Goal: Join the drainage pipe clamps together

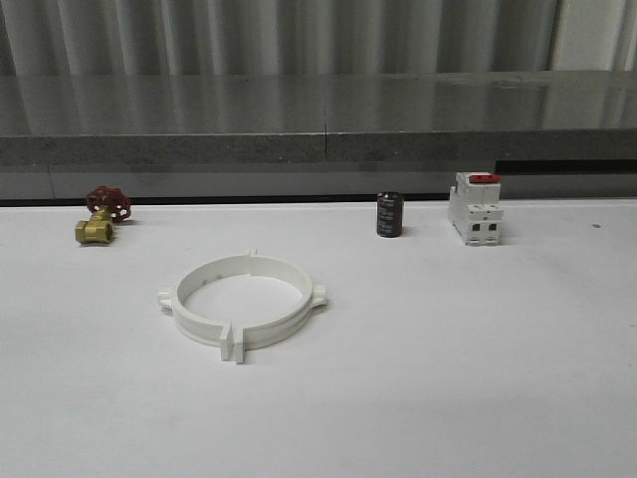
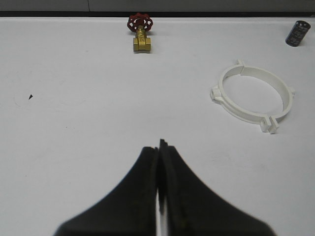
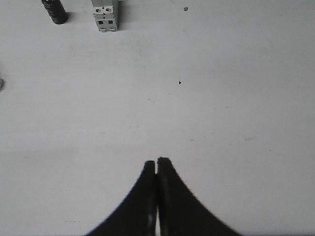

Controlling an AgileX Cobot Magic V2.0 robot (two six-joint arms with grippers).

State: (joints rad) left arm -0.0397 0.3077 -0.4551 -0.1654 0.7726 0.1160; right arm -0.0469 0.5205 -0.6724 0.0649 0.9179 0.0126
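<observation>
The drainage pipe clamps lie on the white table as two white half-rings set end to end, forming one wide ring with small tabs sticking out at the joints. The same ring of clamps shows in the left wrist view, well away from my left gripper, which is shut with nothing between its black fingers. My right gripper is also shut and empty, hovering over bare table far from the ring.
A brass valve with a red handwheel sits at the back left. A dark cylinder and a white blocky switch with a red top stand at the back right. A grey ledge runs behind the table.
</observation>
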